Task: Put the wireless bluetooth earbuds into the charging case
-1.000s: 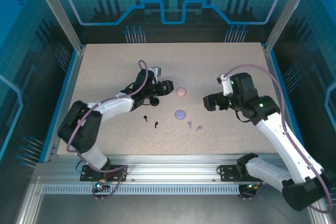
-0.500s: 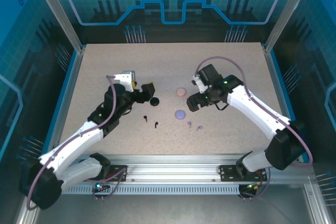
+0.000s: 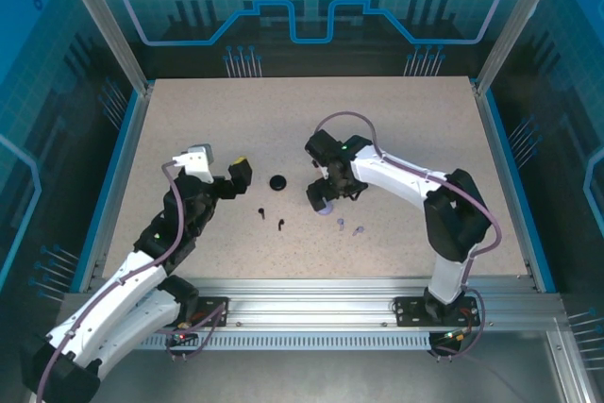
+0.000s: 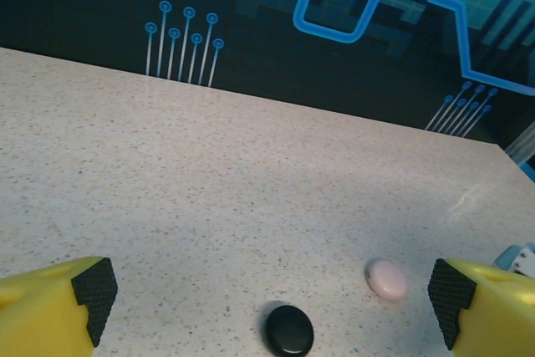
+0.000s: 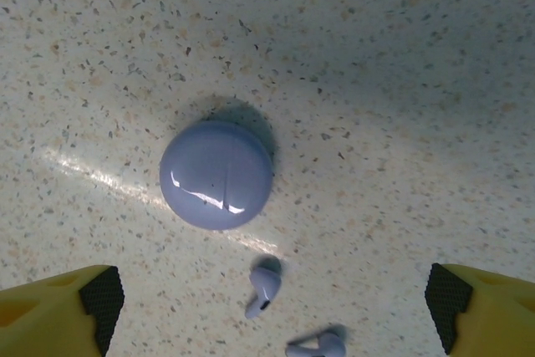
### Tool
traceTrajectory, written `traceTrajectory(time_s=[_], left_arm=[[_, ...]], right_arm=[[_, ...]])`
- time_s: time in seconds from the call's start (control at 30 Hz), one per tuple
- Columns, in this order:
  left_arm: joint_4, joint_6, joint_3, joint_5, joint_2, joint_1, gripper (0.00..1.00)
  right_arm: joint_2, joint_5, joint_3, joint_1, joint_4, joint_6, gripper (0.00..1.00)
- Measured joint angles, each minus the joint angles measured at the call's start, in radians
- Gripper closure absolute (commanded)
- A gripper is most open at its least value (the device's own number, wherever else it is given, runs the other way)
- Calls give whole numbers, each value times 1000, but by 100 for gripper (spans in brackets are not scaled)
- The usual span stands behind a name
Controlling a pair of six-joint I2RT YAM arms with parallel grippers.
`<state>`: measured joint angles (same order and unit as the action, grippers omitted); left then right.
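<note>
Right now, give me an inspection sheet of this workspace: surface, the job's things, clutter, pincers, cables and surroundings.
Surface: speckled beige table top, bare apart from the job's things.
Job's things: lilac case shut, lilac earbuds loose beside it; black case shut, black earbuds loose near it; pink case shut, beside the black case.
Clutter: nothing seen.
Pincers: left pincer open, holding nothing, facing the black case; right pincer open, holding nothing, above the lilac case.
Cables: purple cables run along both arms, clear of the cases.
Surroundings: aluminium frame, blue printed panels.
</note>
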<state>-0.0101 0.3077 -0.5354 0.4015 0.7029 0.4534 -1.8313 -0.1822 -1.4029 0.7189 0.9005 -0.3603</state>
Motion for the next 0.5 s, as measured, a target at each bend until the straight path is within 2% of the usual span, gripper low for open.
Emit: traceTrajectory(time_s=[0.17,0.33,0.5], left_arm=[[8,2,6,28,0,0,1],[10,6,15,40,2,0,1],[10,7,15,40,3,0,1]], right_arm=[[-75,19,0,2,-21,-40,9],[-129,32,0,7,-44,-74,20],[-151,43,-6,10,-64,-93,27]])
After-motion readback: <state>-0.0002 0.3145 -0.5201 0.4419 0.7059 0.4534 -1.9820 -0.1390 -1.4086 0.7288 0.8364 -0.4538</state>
